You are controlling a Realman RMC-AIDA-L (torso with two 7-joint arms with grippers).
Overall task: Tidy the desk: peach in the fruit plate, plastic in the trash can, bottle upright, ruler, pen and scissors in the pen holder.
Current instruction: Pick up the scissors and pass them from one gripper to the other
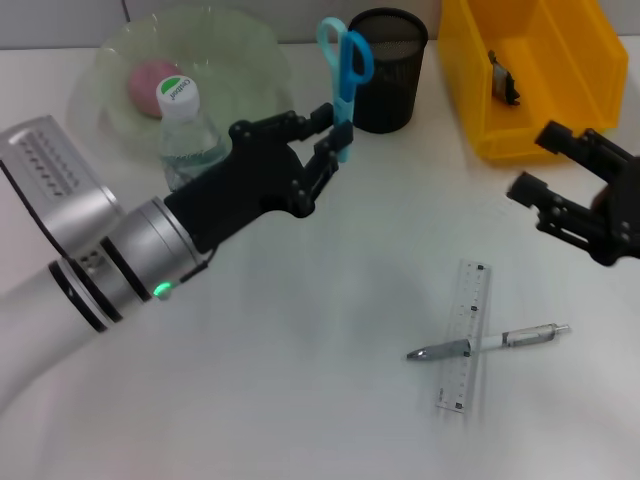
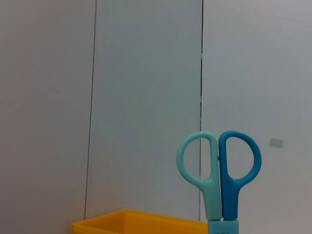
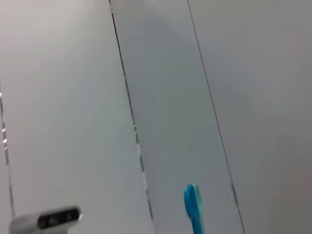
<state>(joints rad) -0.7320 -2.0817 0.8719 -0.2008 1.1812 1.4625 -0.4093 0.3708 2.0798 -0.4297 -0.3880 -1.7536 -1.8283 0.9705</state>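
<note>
Left hand (image 1: 335, 135) clenched on the sheathed end of the scissors (image 1: 345, 70), held upright just beside the holder (image 1: 388, 70) at the surface's far edge; right hand (image 1: 560, 185) released; misjudged lowering could strike the rim and topple the cup.

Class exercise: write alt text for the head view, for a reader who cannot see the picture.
The left gripper holds the scissors upright, handles up, beside the pen holder. The right gripper hangs open near the trash can. A pen lies across the ruler on the desk.
</note>
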